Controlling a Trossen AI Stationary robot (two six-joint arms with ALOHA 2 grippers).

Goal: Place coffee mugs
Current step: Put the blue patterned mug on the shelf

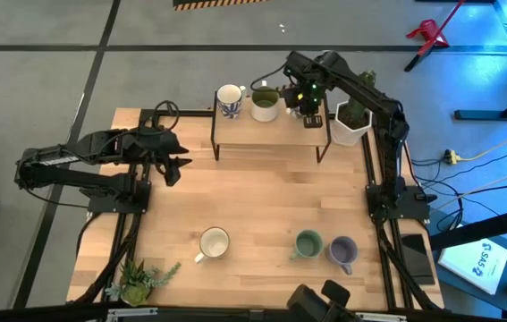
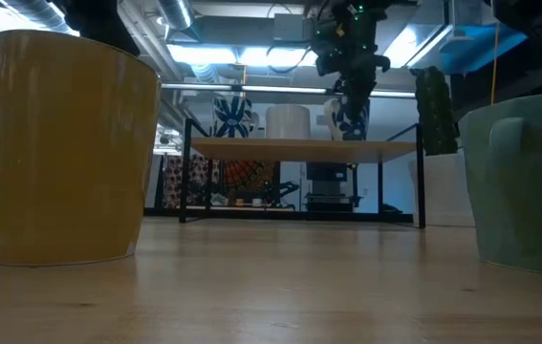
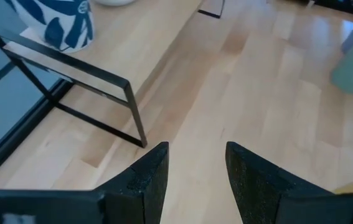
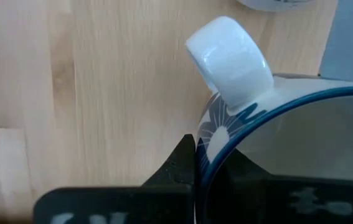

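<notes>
A raised wooden shelf (image 1: 271, 134) at the table's far edge carries a white-and-blue mug (image 1: 229, 99) and an olive green mug (image 1: 265, 105). My right gripper (image 1: 309, 105) is over the shelf's right part, shut on a second white-and-blue mug (image 4: 288, 124), which the low view shows beneath the gripper (image 2: 350, 91) at shelf height (image 2: 347, 119). On the near table stand the pale yellow mug (image 1: 213, 243), teal green mug (image 1: 308, 243) and lavender mug (image 1: 342, 251). My left gripper (image 1: 178, 166) hovers open over the table's left part, touching nothing. My right gripper holds the white-and-blue mug by its rim (image 4: 208, 163), right beside the white handle (image 4: 229, 59). One finger (image 4: 182, 163) is outside the wall; the other is inside the mug. The fingers come from above, pointing down. The mug hangs upright, its base about level with the shelf top (image 2: 347, 139).
A white pot with a cactus (image 1: 351, 122) stands just right of the shelf, close to my right arm. A small green plant (image 1: 141, 282) lies at the table's near left corner. The shelf's black frame leg (image 3: 136, 121) stands just ahead of my left gripper (image 3: 195, 168).
</notes>
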